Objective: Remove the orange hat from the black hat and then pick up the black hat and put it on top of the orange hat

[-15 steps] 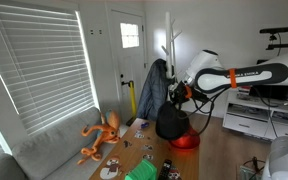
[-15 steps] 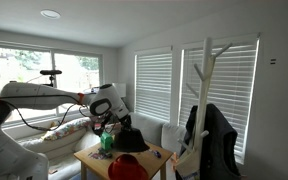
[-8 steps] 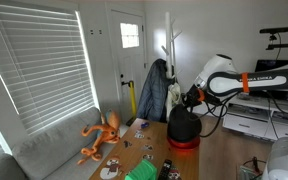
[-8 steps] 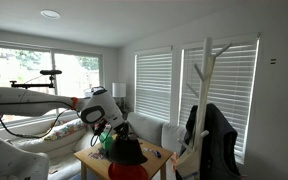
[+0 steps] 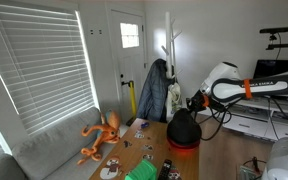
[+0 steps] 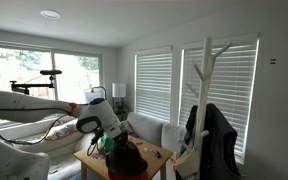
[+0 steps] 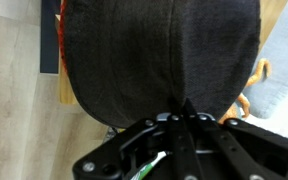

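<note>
In an exterior view the black hat point(image 5: 181, 128) sits over the orange hat point(image 5: 187, 144) on the table point(image 5: 144, 150). In an exterior view from another place the orange one is hardly visible. Every view shows the end effector point(image 7: 184, 108), which seems closed on the black fabric.

Both exterior views stand well back, facing the table point(image 5: 144, 136) point(image 6: 88, 156) from opposing ends; both catch the coat rack point(image 5: 170, 40) point(image 6: 206, 80). Wrist view looks down, close on the black hat point(image 7: 159, 50).

Matt woven cloth on black hat point(image 7: 159, 50); smooth wood tbl point(image 5: 149, 138).
</note>
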Controlling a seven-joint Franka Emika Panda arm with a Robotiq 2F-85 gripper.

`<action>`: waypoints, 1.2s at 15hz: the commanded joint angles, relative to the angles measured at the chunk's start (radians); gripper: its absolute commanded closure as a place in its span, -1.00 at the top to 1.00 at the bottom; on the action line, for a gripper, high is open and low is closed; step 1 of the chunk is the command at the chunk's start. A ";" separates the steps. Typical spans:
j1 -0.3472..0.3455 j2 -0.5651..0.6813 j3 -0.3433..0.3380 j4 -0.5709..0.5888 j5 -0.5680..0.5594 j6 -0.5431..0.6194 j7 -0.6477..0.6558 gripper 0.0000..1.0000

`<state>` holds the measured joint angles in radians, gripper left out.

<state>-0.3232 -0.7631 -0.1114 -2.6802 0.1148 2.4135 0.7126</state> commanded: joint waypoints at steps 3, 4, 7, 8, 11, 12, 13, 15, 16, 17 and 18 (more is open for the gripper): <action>0.040 0.043 -0.020 -0.057 0.122 0.175 -0.082 -0.97; 0.052 0.059 -0.021 -0.056 0.141 0.194 -0.097 -0.97; 0.111 0.133 -0.045 -0.032 0.204 0.252 -0.174 -0.97; 0.135 0.155 -0.055 -0.022 0.226 0.264 -0.204 -0.97; 0.205 0.225 -0.079 0.023 0.293 0.276 -0.287 -0.97; 0.225 0.244 -0.084 0.040 0.310 0.274 -0.311 -0.97; 0.240 0.262 -0.088 0.059 0.323 0.269 -0.334 -0.97; 0.253 0.292 -0.087 0.093 0.333 0.256 -0.366 -0.97; 0.240 0.304 -0.077 0.106 0.320 0.251 -0.362 -0.37; 0.231 0.306 -0.073 0.113 0.309 0.245 -0.363 -0.32; 0.210 0.309 -0.060 0.122 0.287 0.235 -0.348 -0.22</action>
<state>-0.0878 -0.4861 -0.1824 -2.6085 0.4067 2.6777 0.3833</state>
